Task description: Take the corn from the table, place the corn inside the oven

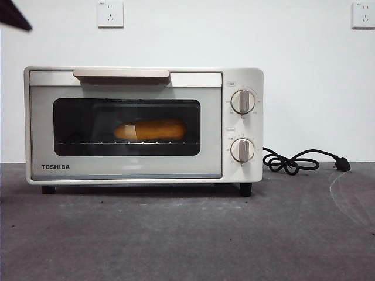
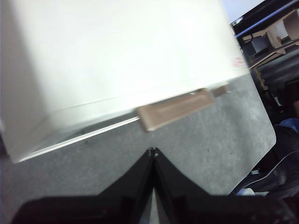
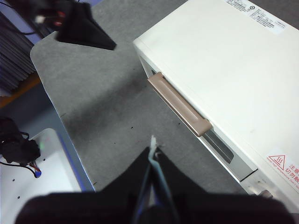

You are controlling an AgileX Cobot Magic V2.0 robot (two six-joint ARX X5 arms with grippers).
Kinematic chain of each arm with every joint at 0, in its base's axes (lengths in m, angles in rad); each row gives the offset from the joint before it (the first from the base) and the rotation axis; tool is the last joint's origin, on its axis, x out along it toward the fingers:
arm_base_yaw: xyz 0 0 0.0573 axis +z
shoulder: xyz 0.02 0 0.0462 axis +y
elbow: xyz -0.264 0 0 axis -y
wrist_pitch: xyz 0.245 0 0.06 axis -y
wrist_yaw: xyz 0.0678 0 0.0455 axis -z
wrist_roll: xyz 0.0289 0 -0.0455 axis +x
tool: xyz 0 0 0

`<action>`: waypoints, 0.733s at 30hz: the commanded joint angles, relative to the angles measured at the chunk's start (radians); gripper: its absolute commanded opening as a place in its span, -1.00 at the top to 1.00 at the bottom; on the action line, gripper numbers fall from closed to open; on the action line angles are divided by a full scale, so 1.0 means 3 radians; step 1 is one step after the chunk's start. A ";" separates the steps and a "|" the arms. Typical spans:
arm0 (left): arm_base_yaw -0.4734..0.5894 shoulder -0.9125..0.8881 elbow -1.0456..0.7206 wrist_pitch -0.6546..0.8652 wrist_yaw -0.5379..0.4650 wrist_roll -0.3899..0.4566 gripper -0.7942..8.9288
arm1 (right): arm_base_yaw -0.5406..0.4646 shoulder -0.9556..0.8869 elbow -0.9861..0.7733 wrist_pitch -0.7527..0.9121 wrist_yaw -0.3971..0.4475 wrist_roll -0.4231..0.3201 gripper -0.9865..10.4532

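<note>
Up in the top left corner of the front view, only a black tip (image 1: 14, 16) of an arm shows, clear of everything. Below it the TOSHIBA toaster oven (image 1: 143, 126) stands on the dark grey table (image 1: 187, 240) with its door shut and its beige bar handle (image 1: 121, 74) along the top edge. Behind the dark glass window (image 1: 126, 126) the corn (image 1: 150, 130) lies lengthwise on the wire rack, roughly in the middle of the chamber, a pale patch showing near its left end. To the right of the door sit two round knobs (image 1: 243, 101), one above the other. Farther right, a black cord (image 1: 293, 161) coils on the table and ends in a plug near the wall.

Seen from the wrists, the left gripper (image 2: 153, 151) hangs above the table in front of the oven's handle, jaws pressed together and holding nothing. The right gripper (image 3: 153, 148) likewise hovers over the table near the handle, jaws closed on nothing.
</note>
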 commanded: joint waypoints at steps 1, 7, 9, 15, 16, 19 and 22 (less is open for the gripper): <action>-0.0041 -0.0264 -0.0008 -0.0005 0.0011 -0.0028 0.85 | 0.0004 0.0008 -0.0029 -0.0083 0.0041 0.0022 0.84; -0.0146 -0.0950 -0.0008 0.0000 -0.0028 -0.0150 0.85 | 0.0004 0.0008 -0.0043 -0.0083 0.0114 0.0023 0.84; -0.0165 -0.1174 -0.0008 0.0006 -0.0050 -0.0219 0.85 | 0.0004 0.0008 -0.0071 -0.0083 0.0113 0.0023 0.84; -0.0174 -0.1764 -0.0008 -0.0003 -0.0359 -0.0387 0.85 | 0.0004 0.0006 -0.0308 -0.0083 0.0114 0.0023 0.84; -0.0174 -0.1831 -0.0008 -0.0013 -0.0373 -0.0387 0.85 | 0.0004 0.0006 -0.0356 -0.0084 0.0116 0.0023 0.84; -0.0174 -0.2008 -0.0008 -0.0071 -0.0374 -0.0397 0.85 | 0.0004 -0.0005 -0.0537 -0.0083 0.0120 0.0003 0.84; -0.0174 -0.2084 -0.0008 -0.0198 -0.0374 -0.0394 0.85 | 0.0004 -0.0038 -0.0708 -0.0083 0.0144 -0.0031 0.84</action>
